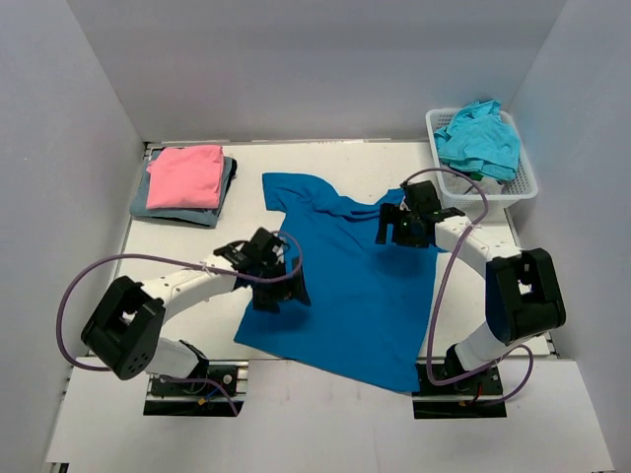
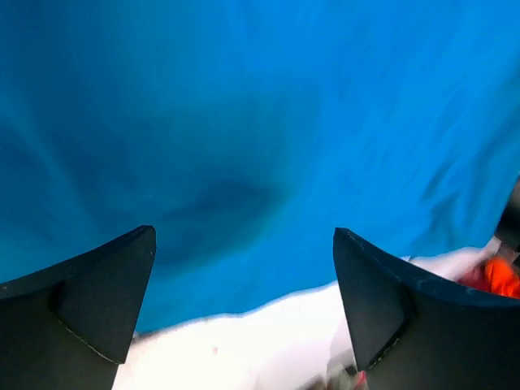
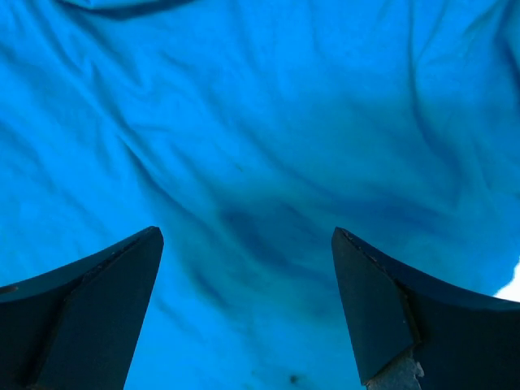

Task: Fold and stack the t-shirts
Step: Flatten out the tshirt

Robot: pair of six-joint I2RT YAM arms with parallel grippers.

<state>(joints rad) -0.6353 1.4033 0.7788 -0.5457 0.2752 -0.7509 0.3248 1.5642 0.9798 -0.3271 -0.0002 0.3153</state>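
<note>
Pink shirt (image 1: 185,175) folded atop grey shirt (image 1: 177,210); blue shirt (image 1: 345,286) flat, unfolded; turquoise shirt (image 1: 480,138) waits in basket (image 1: 523,187). My left gripper (image 1: 276,294) and right gripper (image 1: 394,232) gape wide, empty.

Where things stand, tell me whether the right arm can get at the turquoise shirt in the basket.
Probably yes: the right gripper is open, the turquoise shirt lies uncovered atop the basket nearby, nothing between.
</note>
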